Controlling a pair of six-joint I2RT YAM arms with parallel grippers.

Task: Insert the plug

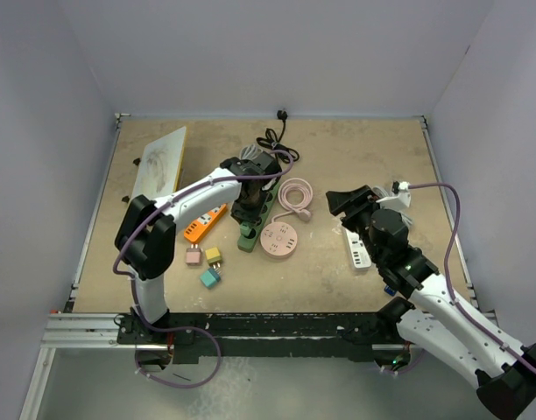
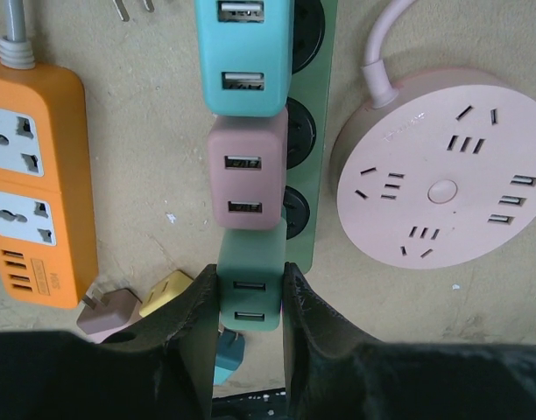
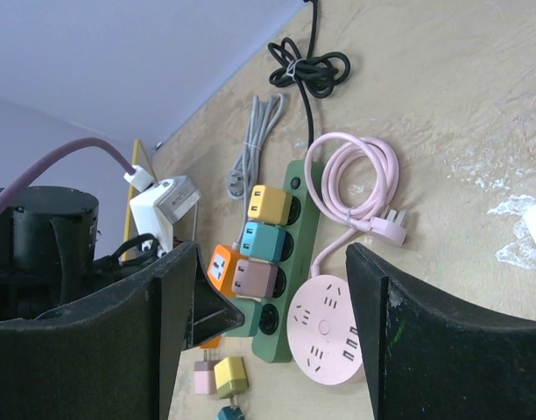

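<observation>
Tan tabletop: green charger plug pinched at flat sides by left gripper; likely rigid, light, slippery. Right gripper jaws spread.

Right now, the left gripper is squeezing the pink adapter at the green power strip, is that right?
No. The left gripper is squeezing the green adapter at the green power strip; the pink adapter sits next in the row, clear of the gripper. The left wrist view shows it.
</observation>
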